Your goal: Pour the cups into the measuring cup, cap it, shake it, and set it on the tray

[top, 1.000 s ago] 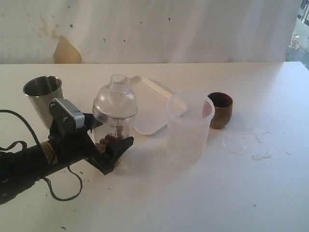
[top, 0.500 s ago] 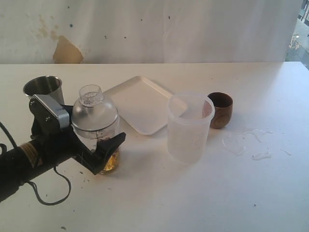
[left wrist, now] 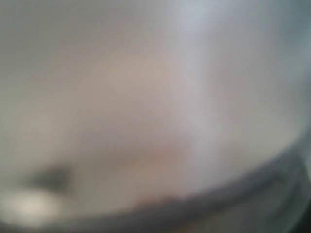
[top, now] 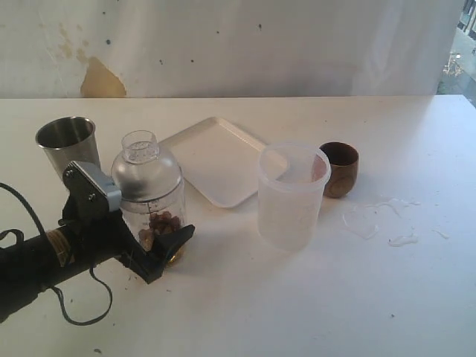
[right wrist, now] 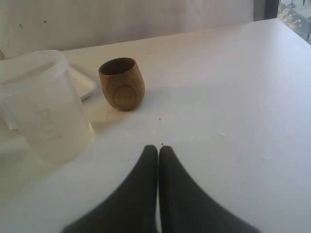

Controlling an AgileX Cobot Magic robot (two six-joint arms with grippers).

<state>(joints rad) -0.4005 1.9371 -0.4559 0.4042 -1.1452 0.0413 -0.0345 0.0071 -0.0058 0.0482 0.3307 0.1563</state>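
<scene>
— White tabletop [top: 335, 297], exterior view: what is the left gripper [top: 165, 242] doing?
— Its jaws are straddling the capped measuring cup [top: 149, 204], upright between the steel tumbler [top: 68, 145] and the tray [top: 216, 160]. The far finger is hiding behind the cup and the wrist view is blurring out; grip or release cannot be told.
— And the right gripper [right wrist: 158, 148]?
— Its jaws are pressing together, empty, well away from the wooden cup [right wrist: 122, 83].

left wrist view: all blur, nothing tellable | exterior view: left gripper [top: 165, 236] covers lower measuring cup [top: 149, 186], grip or gap unclear; its arm [top: 37, 264] cut at left edge; frosted tub [top: 290, 197] veils tray [top: 216, 160] corner | right wrist view: tub cut at left edge, tray mostly behind it
</scene>
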